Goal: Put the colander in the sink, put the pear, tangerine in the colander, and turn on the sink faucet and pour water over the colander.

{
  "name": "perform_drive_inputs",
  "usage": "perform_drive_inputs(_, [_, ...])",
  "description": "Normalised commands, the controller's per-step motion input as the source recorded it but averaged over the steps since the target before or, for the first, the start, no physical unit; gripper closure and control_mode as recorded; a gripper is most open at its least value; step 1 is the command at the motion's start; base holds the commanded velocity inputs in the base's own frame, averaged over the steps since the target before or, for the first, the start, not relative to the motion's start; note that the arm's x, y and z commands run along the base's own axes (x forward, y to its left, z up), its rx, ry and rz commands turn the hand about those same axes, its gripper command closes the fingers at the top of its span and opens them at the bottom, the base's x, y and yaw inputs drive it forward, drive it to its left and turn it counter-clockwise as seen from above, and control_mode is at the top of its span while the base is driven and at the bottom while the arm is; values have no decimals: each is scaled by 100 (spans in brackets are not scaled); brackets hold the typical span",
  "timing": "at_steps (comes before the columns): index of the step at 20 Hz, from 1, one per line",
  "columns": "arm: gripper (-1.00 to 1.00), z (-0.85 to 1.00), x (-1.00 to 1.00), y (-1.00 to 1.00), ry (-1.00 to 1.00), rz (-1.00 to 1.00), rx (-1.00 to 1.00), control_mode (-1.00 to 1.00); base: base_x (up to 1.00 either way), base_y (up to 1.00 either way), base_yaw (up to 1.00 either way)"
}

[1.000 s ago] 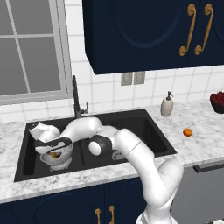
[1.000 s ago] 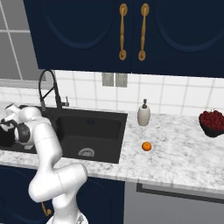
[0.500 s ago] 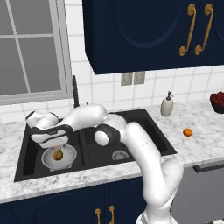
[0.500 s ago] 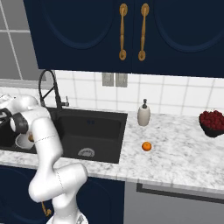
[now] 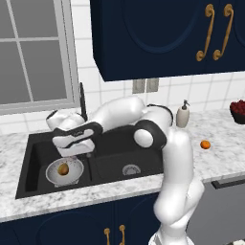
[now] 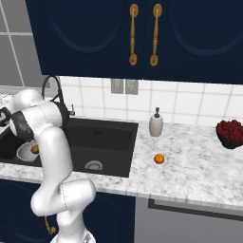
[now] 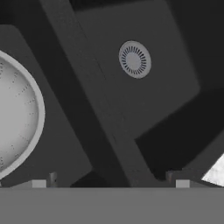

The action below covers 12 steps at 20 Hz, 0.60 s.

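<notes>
From the left base view, the white arm reaches left over a black double-basin sink point(image 5: 33, 158) set in a marbled counter point(image 5: 220, 153). A silvery colander point(image 5: 64, 171) sits in the left basin with a yellow-brown pear point(image 5: 62, 169) inside it. The gripper point(image 5: 79, 154) hangs just above the colander's right side, holding nothing. A black faucet point(image 5: 82, 100) rises behind the arm. On the counter to the right lie a tangerine point(image 5: 205, 144) and a soap dispenser point(image 5: 182, 115).

The right base view shows the top of the faucet's arched neck point(image 6: 52, 88), the tangerine well apart from the sink, and a bowl of red fruit point(image 6: 230, 133). The arm hides part of the colander.

The hand view looks down across the divider between the basins: colander rim at left, the right basin's drain point(image 7: 134, 59) above. The finger tips point(image 7: 52, 178) stand wide apart with nothing between them.
</notes>
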Motion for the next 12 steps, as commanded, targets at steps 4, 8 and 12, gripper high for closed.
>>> perform_drive_inputs(4, [-100, 82, -61, -100, 0, 0, 18, -100, 0, 0, 0])
perform_drive_inputs(8, [-100, 74, -49, -100, 0, 0, 18, -100, 0, 0, 0])
perform_drive_inputs(12, [-100, 78, -33, -95, -1, 3, 16, -100, 0, 0, 0])
